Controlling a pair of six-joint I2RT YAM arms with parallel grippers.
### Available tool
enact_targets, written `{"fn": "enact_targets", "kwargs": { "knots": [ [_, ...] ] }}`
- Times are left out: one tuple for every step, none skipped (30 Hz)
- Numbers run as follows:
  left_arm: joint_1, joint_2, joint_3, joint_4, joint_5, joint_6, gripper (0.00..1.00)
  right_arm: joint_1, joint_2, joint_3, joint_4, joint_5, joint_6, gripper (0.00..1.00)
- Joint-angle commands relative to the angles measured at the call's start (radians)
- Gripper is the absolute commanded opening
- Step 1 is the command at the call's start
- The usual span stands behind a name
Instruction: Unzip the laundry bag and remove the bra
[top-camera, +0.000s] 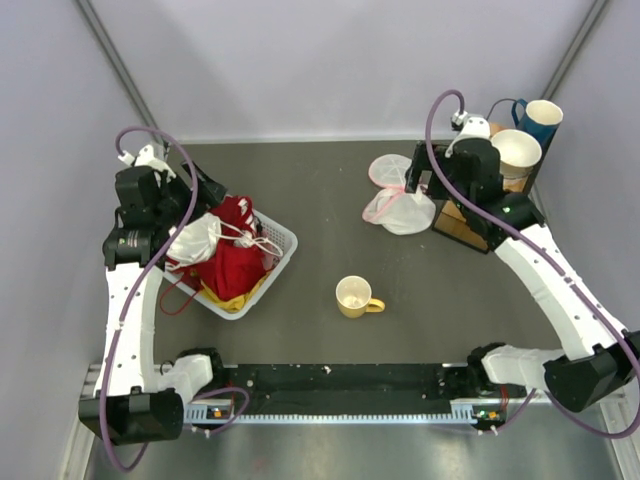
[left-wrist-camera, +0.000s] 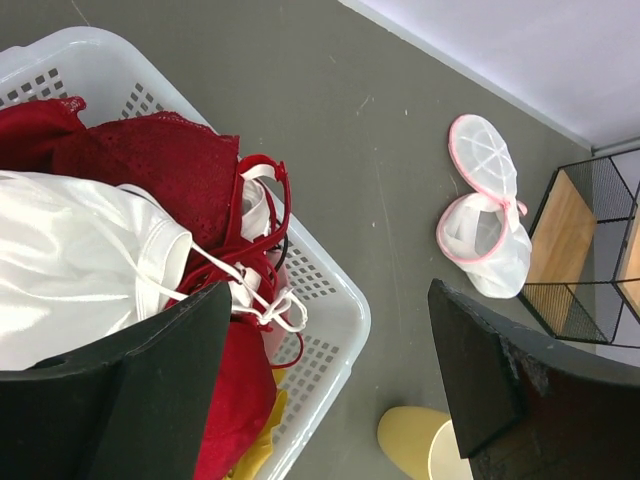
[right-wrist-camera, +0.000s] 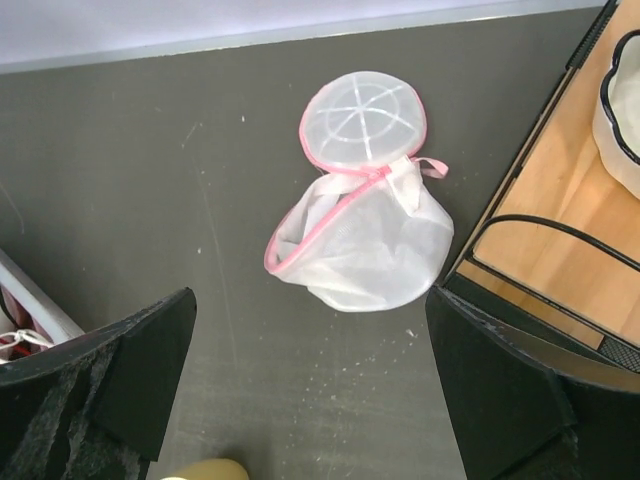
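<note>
Starting at the left, the left gripper (left-wrist-camera: 330, 320) hangs over the basket (top-camera: 285, 238) with its fingers spread wide and nothing between them. Right below its left finger lies a drawstring pouch, a glossy white heap on top of the red clothes (left-wrist-camera: 150, 160), its thin cords (left-wrist-camera: 235, 285) looped across red trim. It should handle as light, limp and a bit slick; pinch a bunched edge rather than a cord, which could drag the red pieces along. Moving across, a yellow mug (top-camera: 355, 296) stands alone mid-table. Further right the bag (right-wrist-camera: 365, 250) lies unzipped near the rack (right-wrist-camera: 530, 230), round lid (right-wrist-camera: 365, 125) flipped back, looking empty through the mesh: floppy, feather-light, likely to slide if tugged. The right gripper (right-wrist-camera: 310, 300) hovers above it, also wide and holding nothing. No brand, label or writing can be read anywhere.
</note>
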Motion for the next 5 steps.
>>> {"fn": "enact_targets", "kwargs": {
  "knots": [
    [-0.004, -0.027, 0.001, 0.045, 0.003, 0.009, 0.85, -0.001, -0.026, -0.002, 0.003, 0.022, -0.011, 0.99],
    [-0.004, -0.027, 0.001, 0.046, 0.006, 0.006, 0.85, 0.001, -0.026, -0.003, 0.005, 0.021, -0.014, 0.99],
    [-0.004, -0.027, 0.0, 0.049, 0.006, 0.002, 0.85, -0.001, -0.023, -0.002, 0.003, 0.025, -0.015, 0.99],
    [-0.004, -0.025, 0.0, 0.049, 0.014, -0.001, 0.85, 0.001, -0.02, 0.0, 0.005, 0.027, -0.015, 0.99],
    [-0.004, -0.025, 0.0, 0.048, 0.012, -0.001, 0.85, -0.001, -0.02, 0.003, 0.003, 0.028, -0.014, 0.99]
  ]
}}
